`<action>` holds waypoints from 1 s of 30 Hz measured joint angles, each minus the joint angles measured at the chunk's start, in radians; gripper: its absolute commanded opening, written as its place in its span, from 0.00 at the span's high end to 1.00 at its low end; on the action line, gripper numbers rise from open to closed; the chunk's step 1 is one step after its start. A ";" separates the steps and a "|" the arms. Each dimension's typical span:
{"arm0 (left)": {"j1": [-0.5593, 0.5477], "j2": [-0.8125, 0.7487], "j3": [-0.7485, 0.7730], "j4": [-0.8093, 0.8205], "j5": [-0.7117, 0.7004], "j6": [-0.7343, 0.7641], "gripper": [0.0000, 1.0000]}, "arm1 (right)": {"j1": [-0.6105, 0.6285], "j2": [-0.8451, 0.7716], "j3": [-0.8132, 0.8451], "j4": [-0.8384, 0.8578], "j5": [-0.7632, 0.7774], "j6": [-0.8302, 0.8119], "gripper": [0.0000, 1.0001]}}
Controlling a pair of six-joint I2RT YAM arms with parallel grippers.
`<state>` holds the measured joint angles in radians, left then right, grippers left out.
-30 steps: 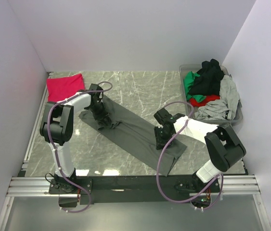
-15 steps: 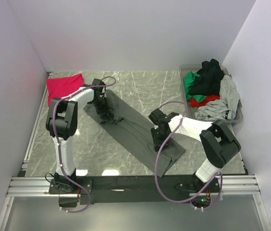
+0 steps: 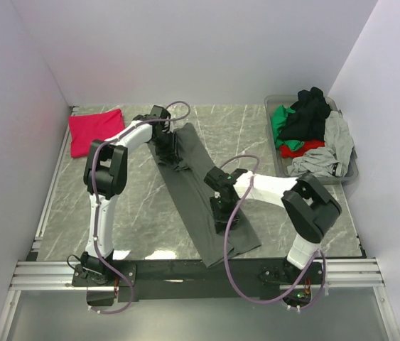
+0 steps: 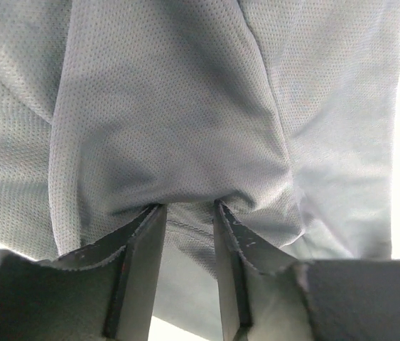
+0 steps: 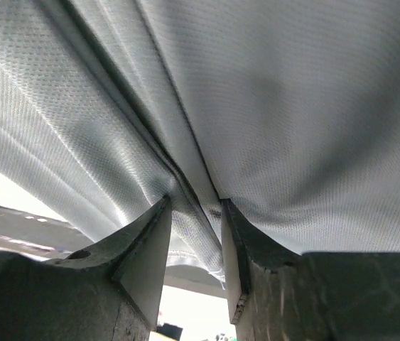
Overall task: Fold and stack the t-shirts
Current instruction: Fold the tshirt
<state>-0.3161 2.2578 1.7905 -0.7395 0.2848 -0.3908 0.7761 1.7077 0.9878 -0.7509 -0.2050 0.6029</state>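
A dark charcoal-grey t-shirt (image 3: 192, 181), folded into a long strip, lies on the marble table from the far middle down toward the near edge. My left gripper (image 3: 170, 150) is part open on its bunched far end; in the left wrist view the mesh cloth (image 4: 185, 106) puckers into the left gripper (image 4: 189, 206). My right gripper (image 3: 219, 204) is part open on a fold toward the strip's near end, and cloth (image 5: 292, 106) is drawn between the tips of the right gripper (image 5: 195, 200). A magenta-red t-shirt (image 3: 96, 130) lies folded at the far left.
A clear tub (image 3: 351, 170) at the far right holds a heap of black, green, red and light grey shirts (image 3: 310, 121). White walls close in the table on three sides. A metal rail (image 3: 185, 270) runs along the near edge.
Both arms have swung the grey strip from a shallow diagonal to a steeper one. The left gripper moved farther and right; the right gripper moved left toward the table's middle.
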 measured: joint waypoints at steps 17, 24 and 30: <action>-0.012 0.195 0.320 0.028 0.034 0.072 0.50 | 0.093 0.196 0.238 -0.012 -0.072 0.170 0.58; -0.013 0.229 0.371 0.085 0.043 0.072 0.43 | 0.118 0.239 0.306 -0.018 -0.092 0.192 0.58; -0.013 0.228 0.370 0.136 0.056 0.063 0.34 | 0.128 0.254 0.436 -0.086 -0.083 0.171 0.57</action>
<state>-0.3290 2.4859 2.1605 -0.6037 0.3408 -0.3275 0.9039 1.9621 1.4239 -0.8371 -0.2882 0.7734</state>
